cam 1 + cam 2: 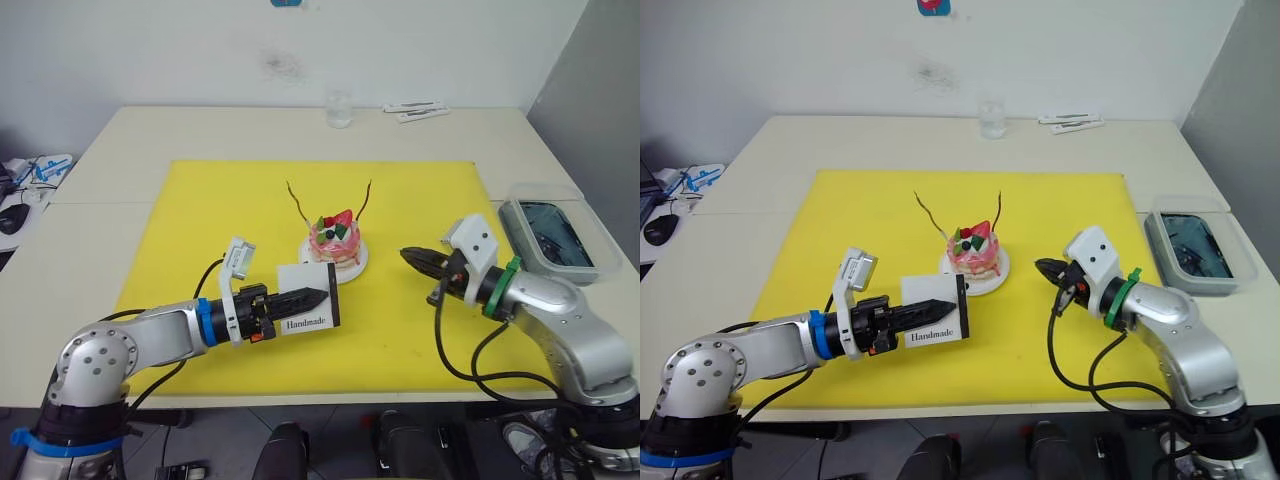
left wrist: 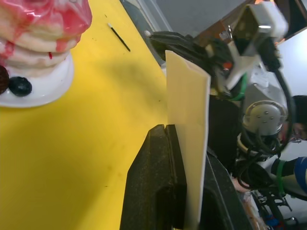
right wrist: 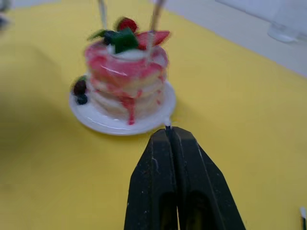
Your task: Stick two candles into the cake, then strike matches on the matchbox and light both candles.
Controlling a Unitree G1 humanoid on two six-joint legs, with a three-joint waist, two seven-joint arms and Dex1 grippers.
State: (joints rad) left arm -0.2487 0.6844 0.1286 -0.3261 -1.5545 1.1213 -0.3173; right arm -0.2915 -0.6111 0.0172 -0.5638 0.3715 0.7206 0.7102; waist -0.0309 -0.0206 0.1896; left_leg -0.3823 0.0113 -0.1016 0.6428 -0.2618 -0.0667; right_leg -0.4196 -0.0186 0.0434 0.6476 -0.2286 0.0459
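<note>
The pink cake (image 1: pixel 334 240) stands on its white plate (image 1: pixel 361 262) in the middle of the yellow mat (image 1: pixel 200 230). Two thin curved candles (image 1: pixel 297 200) (image 1: pixel 366 198) are stuck upright in its top. Just in front and to the left of the cake, my left gripper (image 1: pixel 322 294) is shut on the white matchbox (image 1: pixel 310 322), held on edge above the mat. My right gripper (image 1: pixel 408 256) hovers right of the plate, pointing at it, shut on a match whose small tip (image 3: pixel 168 125) pokes out past the fingertips. Another match (image 2: pixel 118 37) lies on the mat.
A clear lidded container (image 1: pixel 548 235) with dark contents sits off the mat's right edge. An empty glass (image 1: pixel 339 108) and flat white packets (image 1: pixel 415 108) lie at the table's far side. Cables hang from both wrists.
</note>
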